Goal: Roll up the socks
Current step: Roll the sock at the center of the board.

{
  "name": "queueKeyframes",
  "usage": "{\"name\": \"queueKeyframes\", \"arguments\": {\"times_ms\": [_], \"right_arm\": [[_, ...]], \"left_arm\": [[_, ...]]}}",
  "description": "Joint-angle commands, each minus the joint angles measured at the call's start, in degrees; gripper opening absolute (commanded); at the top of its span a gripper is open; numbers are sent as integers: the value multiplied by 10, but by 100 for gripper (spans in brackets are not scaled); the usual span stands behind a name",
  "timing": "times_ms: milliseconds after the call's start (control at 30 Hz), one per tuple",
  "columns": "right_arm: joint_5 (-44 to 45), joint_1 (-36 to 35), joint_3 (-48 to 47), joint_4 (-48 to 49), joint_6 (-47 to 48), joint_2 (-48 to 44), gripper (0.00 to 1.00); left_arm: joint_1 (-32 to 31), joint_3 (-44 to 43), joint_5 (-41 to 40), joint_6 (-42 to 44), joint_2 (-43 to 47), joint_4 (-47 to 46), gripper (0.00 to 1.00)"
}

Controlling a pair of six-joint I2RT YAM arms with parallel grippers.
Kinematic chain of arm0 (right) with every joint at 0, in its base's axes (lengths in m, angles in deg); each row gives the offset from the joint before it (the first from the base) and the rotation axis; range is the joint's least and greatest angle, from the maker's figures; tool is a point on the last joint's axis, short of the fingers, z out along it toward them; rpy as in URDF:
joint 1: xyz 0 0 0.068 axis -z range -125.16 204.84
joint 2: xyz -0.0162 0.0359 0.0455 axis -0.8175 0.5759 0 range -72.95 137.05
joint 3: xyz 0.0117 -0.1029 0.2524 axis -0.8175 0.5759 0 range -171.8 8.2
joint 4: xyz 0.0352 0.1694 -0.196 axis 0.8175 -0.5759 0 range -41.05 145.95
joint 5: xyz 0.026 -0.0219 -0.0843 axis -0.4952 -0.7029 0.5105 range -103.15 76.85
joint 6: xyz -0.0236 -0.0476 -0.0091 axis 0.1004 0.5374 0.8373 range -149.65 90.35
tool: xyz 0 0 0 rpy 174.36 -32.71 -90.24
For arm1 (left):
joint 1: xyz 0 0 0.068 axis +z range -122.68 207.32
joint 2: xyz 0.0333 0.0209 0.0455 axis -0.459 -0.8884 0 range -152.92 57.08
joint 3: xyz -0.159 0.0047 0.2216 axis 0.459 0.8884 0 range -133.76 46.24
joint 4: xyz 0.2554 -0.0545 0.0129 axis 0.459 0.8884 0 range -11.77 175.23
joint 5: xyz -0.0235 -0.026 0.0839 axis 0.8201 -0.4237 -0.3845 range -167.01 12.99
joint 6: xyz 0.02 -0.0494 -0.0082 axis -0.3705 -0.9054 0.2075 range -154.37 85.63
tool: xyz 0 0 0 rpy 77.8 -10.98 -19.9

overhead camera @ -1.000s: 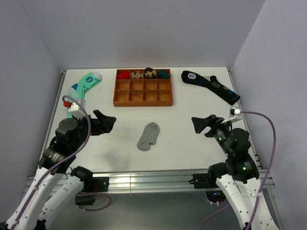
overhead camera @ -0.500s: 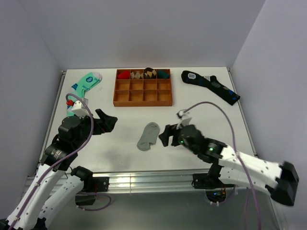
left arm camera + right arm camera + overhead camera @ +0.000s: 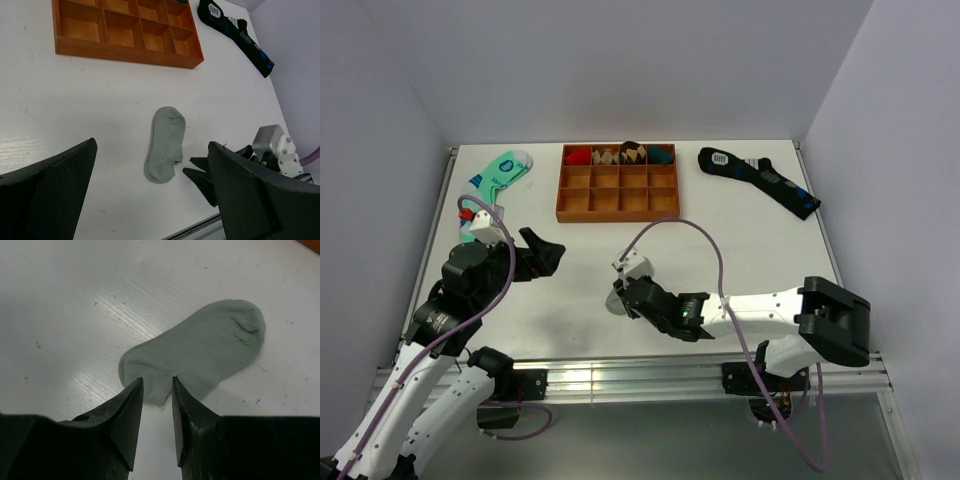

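Right gripper (image 3: 157, 385) hangs low at the near end of the socks (image 3: 200, 347), its jaws a narrow slit apart, grasping nothing. Left gripper (image 3: 546, 254) is spread wide, well apart to their left. They lie flat mid-counter (image 3: 740, 240), white and faintly lined, between pale walls (image 3: 620, 70). Only the left wrist view shows them whole; only the top view shows the mint sock (image 3: 500, 172).

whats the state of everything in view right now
socks, lying flat, unrolled
left gripper, open, empty
right gripper, slightly open at the socks' edge, holding nothing
tray, back row filled, other rows empty
mint sock, flat, unrolled
navy sock, flat, unrolled
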Motion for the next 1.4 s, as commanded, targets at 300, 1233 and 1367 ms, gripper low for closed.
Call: {"name": "queueKeyframes", "arguments": {"times_ms": [300,1233,1367], "right_arm": [[-7,-28,-77,82,52,127,34],[51,-59,-89,-1,35,165,38],[49,-59,-85,2,32,164,38]], "left_arm": [[-5,-3,9,-4,1,-17,99],[-7,-2,10,-3,-8,-16,100],[-7,-4,12,-2,-11,-16,100]]}}
